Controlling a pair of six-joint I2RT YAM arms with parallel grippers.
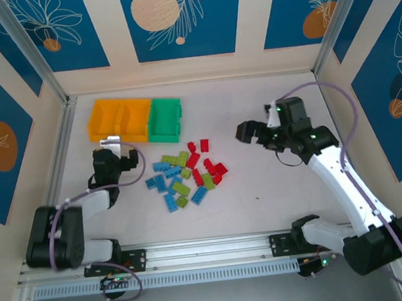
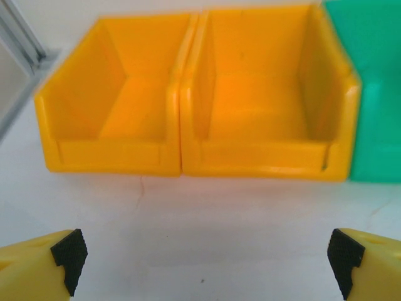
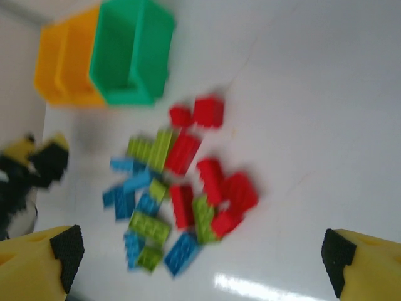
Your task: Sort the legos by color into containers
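Your row of three small open-topped rectangular plastic bins point(image 1: 136, 121) sits toward the far-left corner of the white worktop point(image 1: 281, 186). The two orange-yellow bins point(image 2: 188, 94) are on the left and the green bin point(image 1: 164, 120) is joined to their right. The row's left end lies near the aluminium rail point(image 1: 62, 152) along the worktop's left edge, and its back is close to the far edge. The small plastic bricks point(image 1: 185, 174) in red, light blue and lime green lie loose in one scattered pile near the middle of the worktop. The pile is on the near side of the green bin and apart from it, with reds mostly on its right side, blues on its left and greens mixed through. Your left gripper point(image 2: 205, 258) hovers low over the worktop in front of the orange-yellow bins, its fingers spread wide and gripping nothing. A strip of bare worktop separates its fingertips from the bins' near lips. Your right gripper point(image 3: 200, 257) hangs above the worktop to the right of the pile, its fingers likewise wide apart and holding nothing. Its wrist view is blurred, so single bricks are hard to tell apart there. A broad bare stretch of worktop runs from the pile out to the right edge and down to the near edge.
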